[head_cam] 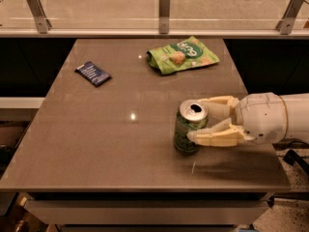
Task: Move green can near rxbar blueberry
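We hold the small green metal drink can (pixel 189 129) in the pincer (pixel 195 120), near the brown bench's (pixel 96 144) right front edge.
The pincer's two pale fingers (pixel 217 138) close on the can's middle, one each side; the can stands upright, well apart from the flat dark blue bar wrapper (pixel 93 73) at the far left; we judge it light, thin-walled, slick and opened, so a modest mid-body squeeze, kept level, suits it.

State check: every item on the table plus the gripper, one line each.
green can: upright, top opened, on the table
gripper: right front of table, shut on the green can
blue bar: lying flat, far left, apart from the can
snack bag: lying flat at far edge
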Controlling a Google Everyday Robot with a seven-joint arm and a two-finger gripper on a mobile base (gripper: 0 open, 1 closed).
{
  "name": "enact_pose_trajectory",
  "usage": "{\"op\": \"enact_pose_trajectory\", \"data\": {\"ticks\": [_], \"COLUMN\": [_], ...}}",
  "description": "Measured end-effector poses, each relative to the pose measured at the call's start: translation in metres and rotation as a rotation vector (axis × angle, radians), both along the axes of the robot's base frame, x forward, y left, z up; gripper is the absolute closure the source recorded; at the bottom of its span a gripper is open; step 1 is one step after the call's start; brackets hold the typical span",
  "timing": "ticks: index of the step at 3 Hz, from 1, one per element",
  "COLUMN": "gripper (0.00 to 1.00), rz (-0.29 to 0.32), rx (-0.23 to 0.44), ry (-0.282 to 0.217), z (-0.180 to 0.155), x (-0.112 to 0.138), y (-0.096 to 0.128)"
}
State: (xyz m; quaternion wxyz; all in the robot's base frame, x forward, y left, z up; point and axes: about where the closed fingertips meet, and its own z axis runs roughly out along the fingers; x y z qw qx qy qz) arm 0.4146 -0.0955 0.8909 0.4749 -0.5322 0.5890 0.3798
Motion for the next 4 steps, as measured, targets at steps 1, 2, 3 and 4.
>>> {"op": "enact_pose_trajectory", "data": {"ticks": [1,2,3,4], "gripper": [1.0,1.0,1.0,1.0], "rz": [0.004,0.004,-0.002,-0.02], "rx": [-0.001,-0.001,-0.027,-0.073], "ry": [-0.001,-0.001,0.02,0.049], "z": [0.001,0.001,0.012,0.028], "x": [0.0,0.0,0.008,0.026], "y": [0.002,0.002,0.013,0.03]}}
